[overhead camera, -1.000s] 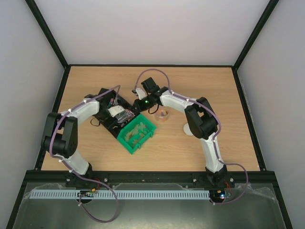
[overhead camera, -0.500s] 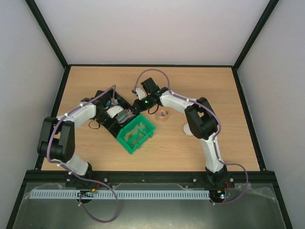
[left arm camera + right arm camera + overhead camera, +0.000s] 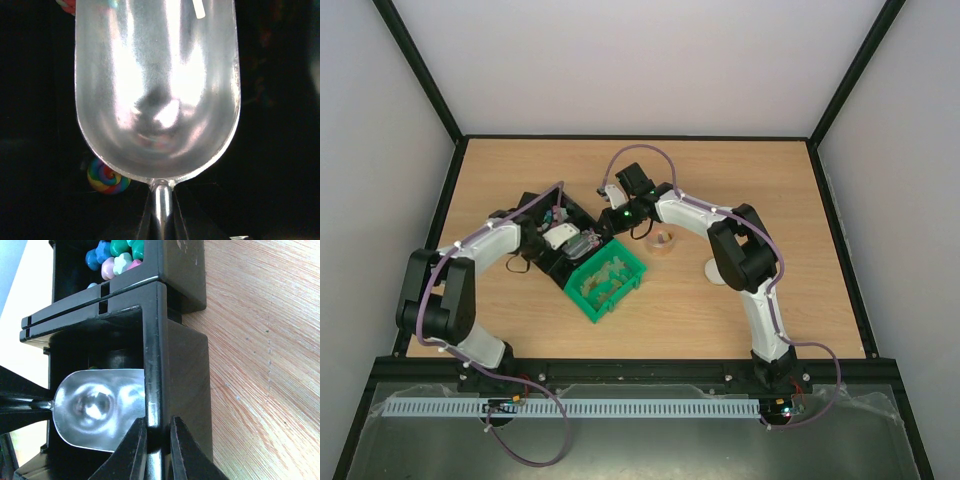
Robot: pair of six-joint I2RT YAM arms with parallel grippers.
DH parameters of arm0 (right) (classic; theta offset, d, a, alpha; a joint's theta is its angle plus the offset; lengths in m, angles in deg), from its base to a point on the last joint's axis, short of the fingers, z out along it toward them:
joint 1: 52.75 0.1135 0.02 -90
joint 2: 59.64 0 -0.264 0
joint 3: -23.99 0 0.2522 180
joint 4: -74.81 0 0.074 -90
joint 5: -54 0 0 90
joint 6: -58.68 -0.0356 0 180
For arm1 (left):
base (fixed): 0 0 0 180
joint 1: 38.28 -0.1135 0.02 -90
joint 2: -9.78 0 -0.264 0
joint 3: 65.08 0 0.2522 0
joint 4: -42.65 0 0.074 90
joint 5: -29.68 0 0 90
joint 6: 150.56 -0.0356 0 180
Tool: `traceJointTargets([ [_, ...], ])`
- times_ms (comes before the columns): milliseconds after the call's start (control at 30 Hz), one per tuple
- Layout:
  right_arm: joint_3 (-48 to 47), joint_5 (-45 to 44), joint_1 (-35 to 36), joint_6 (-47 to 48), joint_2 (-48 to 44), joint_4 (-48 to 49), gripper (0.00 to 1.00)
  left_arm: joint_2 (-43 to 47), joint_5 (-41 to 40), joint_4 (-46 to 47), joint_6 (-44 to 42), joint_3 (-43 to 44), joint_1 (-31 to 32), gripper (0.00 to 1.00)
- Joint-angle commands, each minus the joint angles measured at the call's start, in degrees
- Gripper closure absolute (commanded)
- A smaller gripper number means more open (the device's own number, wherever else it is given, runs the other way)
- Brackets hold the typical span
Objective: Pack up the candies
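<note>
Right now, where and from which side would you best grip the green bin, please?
Probably its near-right wall, pinched at the rim from straight above. The green bin sits flat and open-topped with thin upright walls, and that side is unobstructed, while the black bin crowds its far-left side.

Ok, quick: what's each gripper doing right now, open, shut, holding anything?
Left gripper: shut on the scoop handle.
Right gripper: shut on the bin wall.
</note>
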Motion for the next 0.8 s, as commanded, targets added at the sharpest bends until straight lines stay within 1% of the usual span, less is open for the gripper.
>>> traceJointTargets([
  [0,1.4,2.1,2.0,-2.1,-0.4,-0.9,0.99,1.4,8.3,4.9,-2.1,-0.1,-0.8,0.98],
  [33,1.1,2.2,2.0,-2.1,-0.1,-1.1,0.99,0.4,4.2,3.5,-3.1,0.3,1.6,0.98],
  [67,0.8,2.2,1.9,-2.0,0.1,-1.4,0.99,-0.1,1.2,3.1,-3.3,0.5,2.4,0.98],
  [133,0.9,2.2,2.0,-2.1,0.1,-1.2,0.99,0.4,4.4,1.9,-3.5,1.0,0.9,0.98],
  [200,0.8,2.1,1.9,-2.0,0.1,-1.3,0.99,0.7,2.3,2.0,-1.8,2.2,0.8,0.98],
  [233,0.8,2.1,2.0,-2.1,0.0,-1.1,0.99,2.0,4.4,2.4,-1.6,2.1,-0.6,0.98],
  [267,0.8,2.2,1.9,-2.1,0.0,-1.1,0.99,2.3,4.0,2.3,-1.7,1.8,0.1,0.98],
  [300,0.7,2.2,2.0,-2.1,0.1,-1.2,0.99,2.3,2.0,1.5,-1.4,1.8,1.9,0.98],
  [333,0.6,2.1,1.9,-2.0,0.2,-1.4,0.99,2.9,-1.1,1.5,-1.3,2.0,2.0,0.98],
  [367,0.5,2.0,1.9,-1.9,0.1,-1.6,0.99,3.7,-1.9,0.9,-1.7,2.9,0.5,0.98],
  [400,0.6,1.8,2.0,-1.7,-0.1,-1.7,0.99,4.1,-1.9,-0.7,-2.5,4.4,-0.9,0.98],
  [433,0.8,1.4,2.0,-1.6,-0.2,-1.6,0.99,3.5,-3.3,-4.8,-3.7,6.4,-1.3,0.98],
  [500,0.9,1.4,2.0,-1.6,-0.3,-1.4,0.99,1.6,-5.0,-10.6,-5.4,8.6,-1.2,0.98],
  [533,0.7,1.5,2.0,-1.7,-0.1,-1.5,0.99,1.1,-5.1,-11.4,-5.1,8.6,-0.9,0.98],
  [600,0.5,1.7,1.9,-2.1,0.2,-1.4,0.99,0.4,-5.3,-10.1,-3.3,7.1,0.9,0.98],
  [667,0.4,2.1,2.0,-2.4,0.2,-1.0,0.99,-1.4,-6.7,-8.7,-1.7,6.4,4.1,0.98],
  [767,0.3,2.4,2.0,-2.5,0.3,-1.2,0.99,-2.3,-4.4,-5.3,-0.5,4.1,5.2,0.98],
])
